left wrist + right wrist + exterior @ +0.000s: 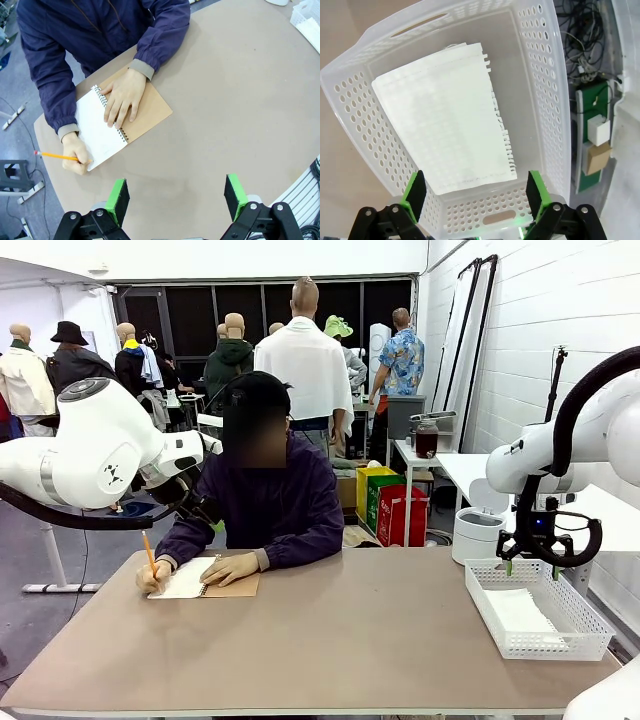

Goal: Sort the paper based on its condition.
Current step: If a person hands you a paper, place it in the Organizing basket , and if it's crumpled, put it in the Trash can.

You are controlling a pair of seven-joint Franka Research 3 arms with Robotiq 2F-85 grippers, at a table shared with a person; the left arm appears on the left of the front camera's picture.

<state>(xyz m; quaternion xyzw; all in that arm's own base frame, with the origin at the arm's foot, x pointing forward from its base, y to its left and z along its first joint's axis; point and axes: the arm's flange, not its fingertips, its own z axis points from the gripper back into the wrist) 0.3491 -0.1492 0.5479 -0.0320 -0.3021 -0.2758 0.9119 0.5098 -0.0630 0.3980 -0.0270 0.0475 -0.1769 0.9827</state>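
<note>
As seen across the worktop (330, 640) from the robot's side: person (265, 500) seated at the far edge, bent over a notebook (205, 582) at the far left. Right gripper (531, 566) hanging just above a white basket (540, 650) at the worktop's right end, fingers pointing down, jaws spread and empty. Paper (520, 612) lying on the basket floor.

Right wrist view: right gripper (476, 174) spread wide above the basket (540, 75), green pads (416, 192) apart from the paper (445, 125). Paper white and flat on the basket floor, torn spiral holes along the edge toward picture right; one sheet or several, not to be told.

Left wrist view: left gripper (175, 179) held high over the worktop (235, 100), jaws spread and empty, pads (118, 200) well apart. Notebook (150, 107) open near the worktop's edge, brown cover to one side of a white page. Flat across the spiral binding, one hand (122, 97); at the page's corner, the other hand (76, 157), gripping a yellow pencil (55, 156). Corner of the basket (307, 20) at the upper right, well apart from the notebook.
</note>
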